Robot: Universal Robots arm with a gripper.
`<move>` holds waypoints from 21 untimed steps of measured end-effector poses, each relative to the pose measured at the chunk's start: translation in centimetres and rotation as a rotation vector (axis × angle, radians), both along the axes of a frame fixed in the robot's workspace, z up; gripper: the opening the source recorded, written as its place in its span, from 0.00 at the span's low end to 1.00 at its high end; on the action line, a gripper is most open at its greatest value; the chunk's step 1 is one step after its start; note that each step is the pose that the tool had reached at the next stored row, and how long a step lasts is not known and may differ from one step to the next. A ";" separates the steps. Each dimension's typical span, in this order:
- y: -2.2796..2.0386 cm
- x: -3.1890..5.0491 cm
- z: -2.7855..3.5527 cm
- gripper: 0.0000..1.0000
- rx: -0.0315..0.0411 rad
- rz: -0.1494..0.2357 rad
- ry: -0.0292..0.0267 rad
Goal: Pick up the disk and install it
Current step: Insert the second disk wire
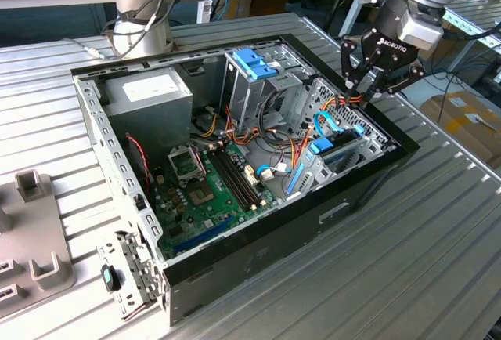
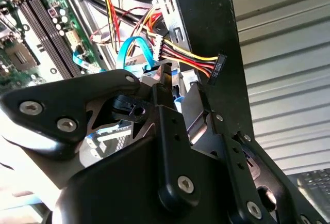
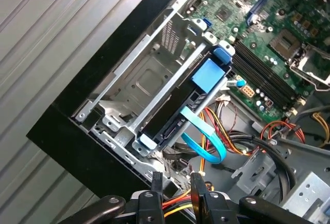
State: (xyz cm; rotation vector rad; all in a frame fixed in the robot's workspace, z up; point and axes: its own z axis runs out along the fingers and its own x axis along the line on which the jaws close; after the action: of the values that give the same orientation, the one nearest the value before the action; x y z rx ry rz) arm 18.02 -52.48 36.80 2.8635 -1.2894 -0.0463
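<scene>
1. the hand (image 1: 364, 93) hangs just above the case's corner on the exterior view's right, over the drive bay. it is part open, neither spread wide nor clamped shut.
2. closest to it runs the power lead (image 2: 183, 54), red, yellow and black wires ending in a black plug (image 2: 217, 69). the plug hangs beside the case wall and looks unplugged. the lead crosses the way down into the bay.
3. the disk (image 3: 172, 110) lies in the bay (image 3: 149, 79), its long side along the metal rails, with its pale blue frame showing at both ends. it looks seated. i judge the hand is placed there to work at the disk's connector end.
4. a blue cable (image 3: 203, 141) loops up beside that end. i cannot tell whether it is plugged in. it and the loose wires crowd the gap.
5. the case (image 1: 258, 254) lies on its side with the open face up, which i judge is to give reach from above. further in sit the board (image 1: 203, 191), a tall cage (image 1: 243, 93) topped by a blue bracket (image 1: 254, 62), and the supply (image 1: 149, 97).
6. farthest out, on the ribbed worktop (image 1: 438, 277), a metal plate (image 1: 133, 277) lies beside the case's corner. a grey fixture (image 1: 35, 230) sits well apart from the hand.
</scene>
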 end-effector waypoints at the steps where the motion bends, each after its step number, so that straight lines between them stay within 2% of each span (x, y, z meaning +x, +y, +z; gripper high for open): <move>1: 0.00 0.00 0.00 0.36 0.0000 0.000 0.0000; 15: 0.01 0.04 0.29 0.36 -0.0002 0.006 0.0000; 21: 0.00 0.43 0.43 0.36 0.0000 0.023 0.0000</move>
State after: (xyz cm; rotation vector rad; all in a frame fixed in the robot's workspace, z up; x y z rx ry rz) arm 18.45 -52.48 37.23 2.8776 -1.2568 -0.0463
